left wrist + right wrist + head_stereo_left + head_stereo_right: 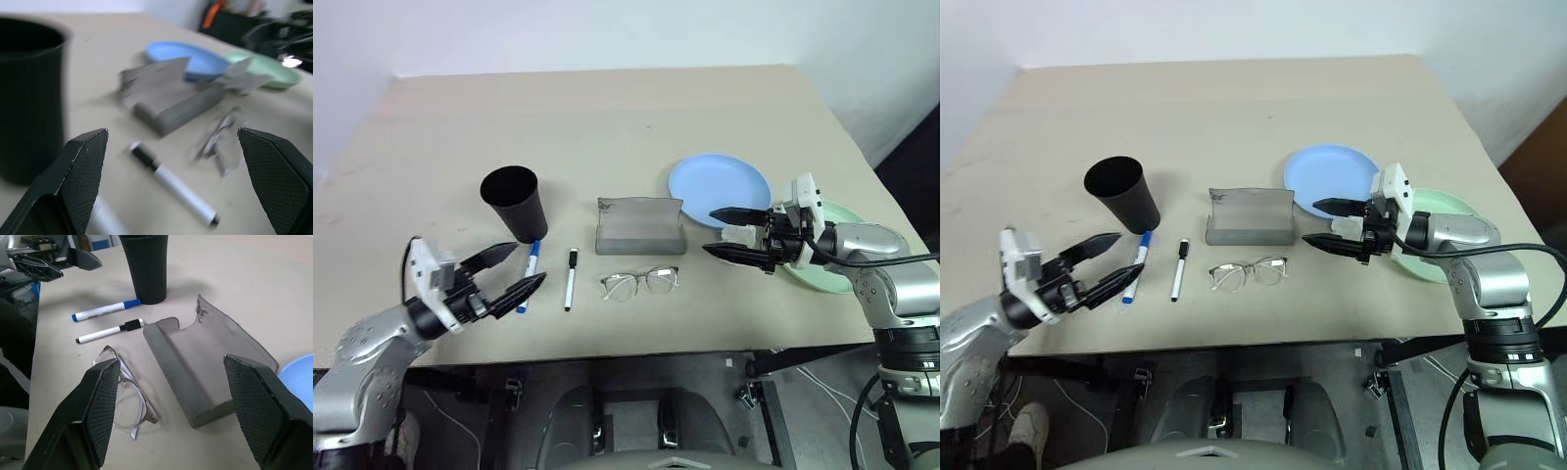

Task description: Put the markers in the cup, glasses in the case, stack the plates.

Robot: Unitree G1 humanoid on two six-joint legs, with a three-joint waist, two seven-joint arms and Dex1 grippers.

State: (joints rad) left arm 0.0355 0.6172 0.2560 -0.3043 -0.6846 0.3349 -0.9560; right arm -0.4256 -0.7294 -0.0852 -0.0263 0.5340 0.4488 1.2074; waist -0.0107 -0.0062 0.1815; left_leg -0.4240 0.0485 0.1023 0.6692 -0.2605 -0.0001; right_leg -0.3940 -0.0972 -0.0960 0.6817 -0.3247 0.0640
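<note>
- The left hand (514, 269) hovers over the near edge of the desk (607, 108), at about 8 o'clock from the desk's middle. Its two black fingers stand wide apart and hold nothing; they point toward the markers.
- The right hand (736, 235) hovers at about 4 o'clock, its fingers also spread wide and empty, pointing toward the case.
- The glasses (640, 282) lie folded on the desk at 6 o'clock, just in front of the case, lenses facing up.
- The black-capped marker (570, 279) lies flat at about 7 o'clock, just beside the glasses, with its cap at the far end.
- The blue-capped marker (527, 276) lies beside it, a little further toward 8 o'clock, its far end near the foot of the cup. The left hand's fingertips are close above its near end.
- The case (640, 227) stands open near the middle of the desk, its grey lid raised, nothing inside.
- The cup (514, 203) stands upright at about 9 o'clock, empty.
- The mint green plate (832, 269) lies at 4 o'clock, partly hidden under the right arm.
- The light blue plate (719, 189) lies at 3 o'clock, just beside the green one. I cannot tell whether their rims touch.
</note>
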